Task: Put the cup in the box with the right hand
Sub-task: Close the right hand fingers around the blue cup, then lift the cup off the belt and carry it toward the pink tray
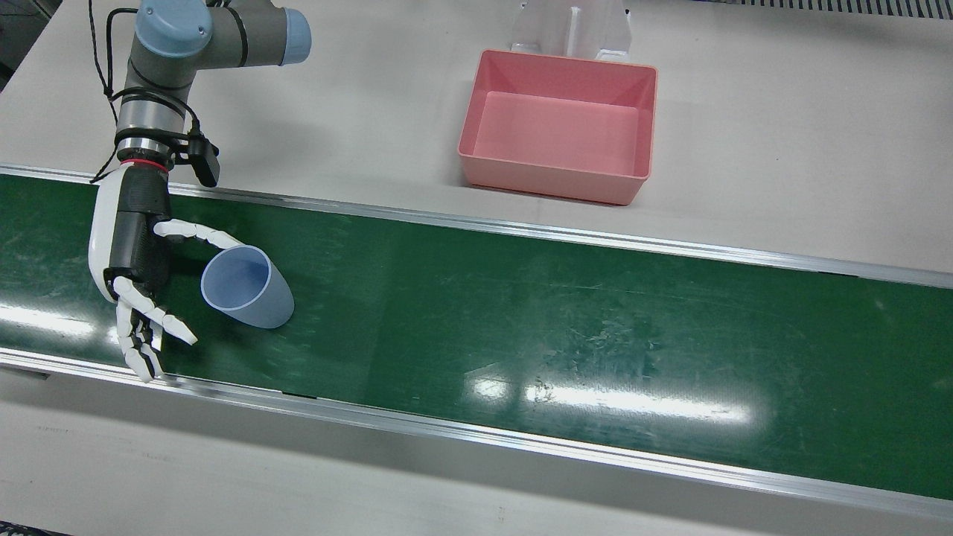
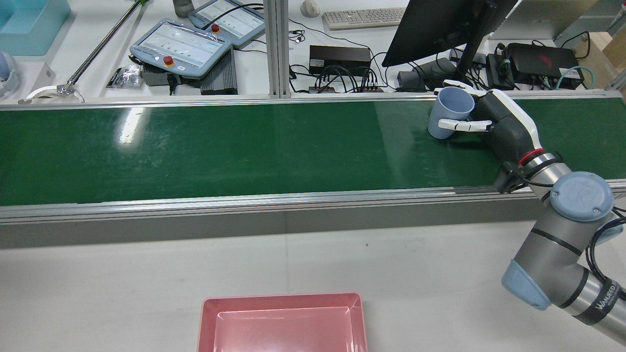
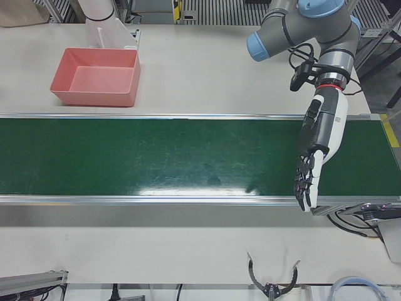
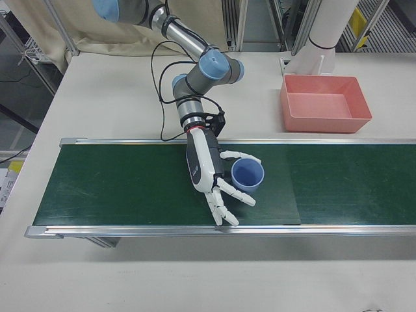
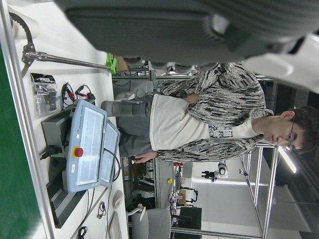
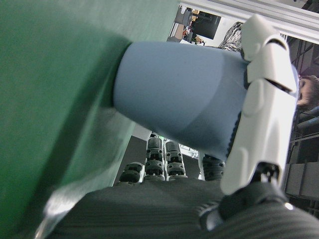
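Observation:
A light blue cup [image 1: 249,286] stands upright on the green belt [image 1: 595,320], at the right arm's end. My right hand [image 1: 138,253] is beside it, open. The thumb [image 6: 264,99] lies against the cup's side near the rim, and the other fingers are spread past it, toward the belt's front edge. The cup also shows in the rear view [image 2: 450,115] and the right-front view [image 4: 247,174]. The pink box [image 1: 551,182] sits empty on the white table behind the belt. My left hand [image 3: 319,144] hangs open and empty over the belt's other end.
A white stand [image 1: 573,26] is just behind the box. Aluminium rails [image 1: 521,439] edge the belt. Teach pendants [image 2: 181,49], a monitor [image 2: 440,24] and cables lie on the desk beyond. A person [image 5: 199,129] stands there.

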You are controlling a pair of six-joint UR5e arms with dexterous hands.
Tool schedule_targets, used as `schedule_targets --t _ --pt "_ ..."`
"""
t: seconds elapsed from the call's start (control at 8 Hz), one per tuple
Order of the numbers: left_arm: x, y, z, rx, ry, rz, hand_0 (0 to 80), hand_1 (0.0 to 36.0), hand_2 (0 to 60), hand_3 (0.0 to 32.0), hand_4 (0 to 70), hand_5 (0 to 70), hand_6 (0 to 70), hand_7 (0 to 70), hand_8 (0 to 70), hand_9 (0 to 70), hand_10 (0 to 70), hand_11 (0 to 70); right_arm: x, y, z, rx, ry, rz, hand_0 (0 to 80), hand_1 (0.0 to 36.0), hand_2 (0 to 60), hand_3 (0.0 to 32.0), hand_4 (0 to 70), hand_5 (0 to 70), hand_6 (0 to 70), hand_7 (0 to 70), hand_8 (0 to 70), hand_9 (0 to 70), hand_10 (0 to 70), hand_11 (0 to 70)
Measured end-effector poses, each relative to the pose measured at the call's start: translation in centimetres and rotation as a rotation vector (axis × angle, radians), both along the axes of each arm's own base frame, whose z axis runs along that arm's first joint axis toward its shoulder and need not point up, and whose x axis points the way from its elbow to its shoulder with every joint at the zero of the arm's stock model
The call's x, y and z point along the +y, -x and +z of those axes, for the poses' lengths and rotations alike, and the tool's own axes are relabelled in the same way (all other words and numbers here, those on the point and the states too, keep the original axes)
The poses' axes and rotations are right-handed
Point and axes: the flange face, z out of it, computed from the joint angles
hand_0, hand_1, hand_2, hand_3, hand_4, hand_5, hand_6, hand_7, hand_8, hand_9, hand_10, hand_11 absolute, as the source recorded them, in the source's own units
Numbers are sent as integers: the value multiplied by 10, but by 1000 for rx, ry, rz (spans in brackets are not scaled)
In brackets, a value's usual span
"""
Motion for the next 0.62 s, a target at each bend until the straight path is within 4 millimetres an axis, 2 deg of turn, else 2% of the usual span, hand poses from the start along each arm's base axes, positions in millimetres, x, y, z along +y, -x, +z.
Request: schedule_targets --t 0.12,0.25,0.38,0.5,0.62 --pt "0 0 0 0 0 0 0 0 0 0 0 0 0 0 0 0 0 0 0 -1 0 1 2 2 545 193 157 0 270 76 102 381 167 301 82 136" --pt "0 0 0 0 1 0 0 0 0 0 0 0 0 0 0 0 0 0 0 -4 1 3 7 15 541 337 600 0 430 140 268 700 468 700 306 454" --pt "0 0 0 0 0 0 0 0 0 0 0 0 0 0 0 0 0 0 0 -12 2 5 11 36 548 360 600 0 700 171 378 700 674 700 489 700" --pt "0 0 0 0 0 0 0 0 0 0 0 0 0 0 0 0 0 0 -1 -21 1 3 11 56 563 360 600 0 700 172 393 700 700 700 528 700" --pt "0 0 0 0 0 0 0 0 0 0 0 0 0 0 0 0 0 0 2 -29 -2 1 9 68 575 358 600 0 700 171 386 700 692 700 532 700"
